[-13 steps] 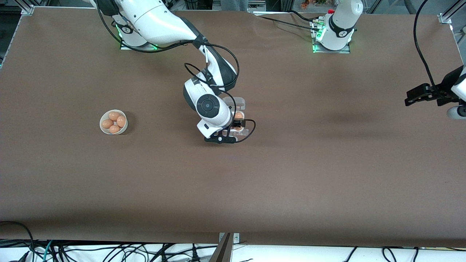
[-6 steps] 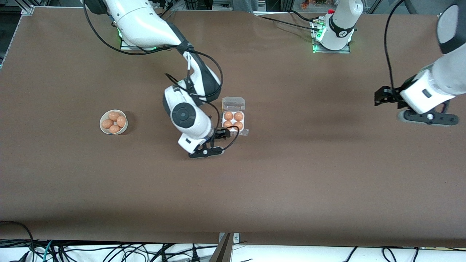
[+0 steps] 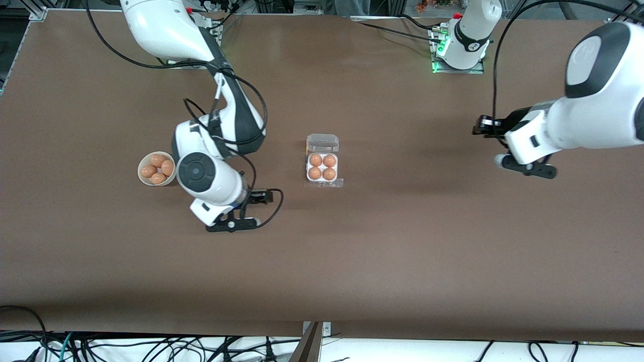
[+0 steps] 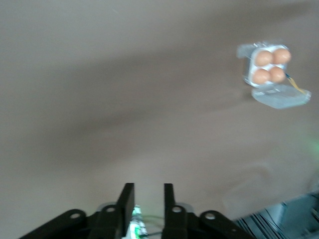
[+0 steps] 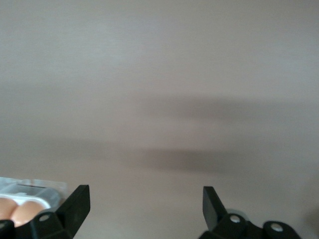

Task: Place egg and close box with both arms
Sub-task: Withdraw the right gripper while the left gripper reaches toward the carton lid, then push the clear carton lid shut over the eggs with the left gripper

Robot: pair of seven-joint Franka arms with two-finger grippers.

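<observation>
The box (image 3: 308,169) sits mid-table, its clear lid (image 3: 322,143) lying open on the side toward the robots' bases. Each cell holds an orange-brown egg (image 3: 315,160). My right gripper (image 3: 261,196) hangs open and empty over bare table between the bowl and the box; its wrist view catches the box's corner (image 5: 30,188). My left gripper (image 3: 482,125) is over bare table toward the left arm's end, apart from the box. In the left wrist view its fingers (image 4: 148,191) stand a narrow gap apart around nothing, with the box (image 4: 247,74) well off.
A round white bowl (image 3: 142,177) with several more eggs stands toward the right arm's end, close beside the right arm's wrist. Cables loop around both wrists. Brown table surface (image 3: 402,241) stretches all round the box.
The right arm pulled away from the box toward the bowl, uncovering the full tray. The left arm swung in from the table's end toward the box, and its fingers drew closer together.
</observation>
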